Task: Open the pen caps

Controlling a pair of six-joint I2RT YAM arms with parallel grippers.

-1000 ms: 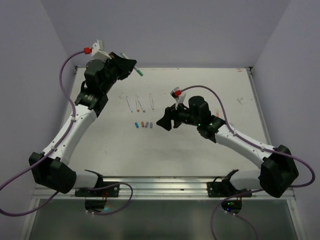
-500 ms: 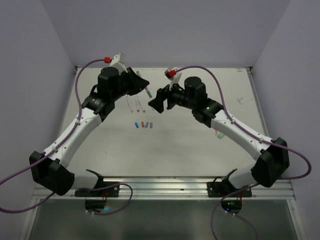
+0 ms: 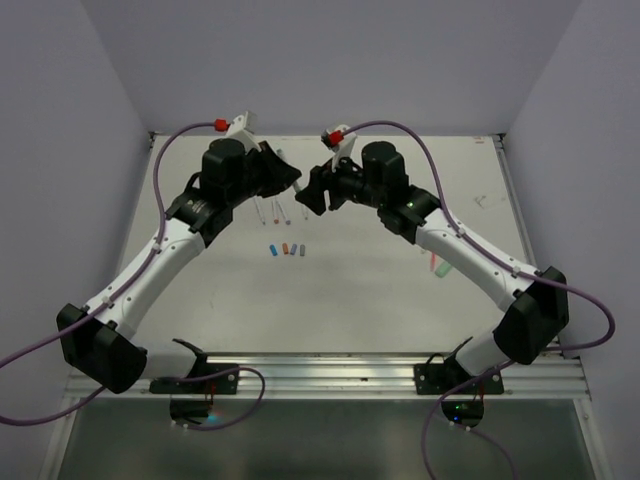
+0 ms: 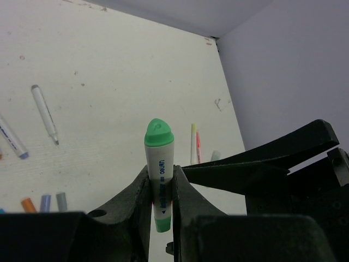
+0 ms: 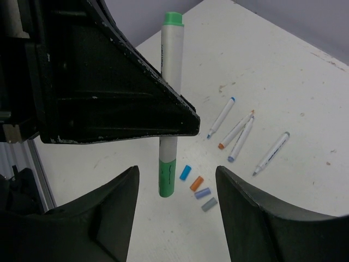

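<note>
Above the far middle of the bench (image 3: 380, 300), the left end effector (image 4: 161, 177) is clamped tight on the white barrel of a green pen (image 4: 160, 161), holding it upright in the air, well clear of the surface. Both ends of the pen are green. The longer one, low in the right wrist view, is probably the cap (image 5: 167, 177), though I cannot be sure.

Below it on the bench, 4 loose caps (image 3: 286, 248) lie in a row: blue, orange, purple and grey. 4 bare pens (image 5: 240, 138) lie just beyond them.

Next comes the right end effector (image 5: 177, 172), its jaws well apart and holding nothing. The longer green end stands between its 2 fingers and touches neither. Further right, a few capped pens (image 3: 437, 266) lie on the bench.

The pen looks light, stiff and smooth. It should not crush, but glossy plastic can slip, and the cap likely sits on a snug friction fit. I would close on the cap's sides around its middle, clear of the seam, then pull straight along the pen's axis. A sideways pull could twist the barrel in the left grip.
</note>
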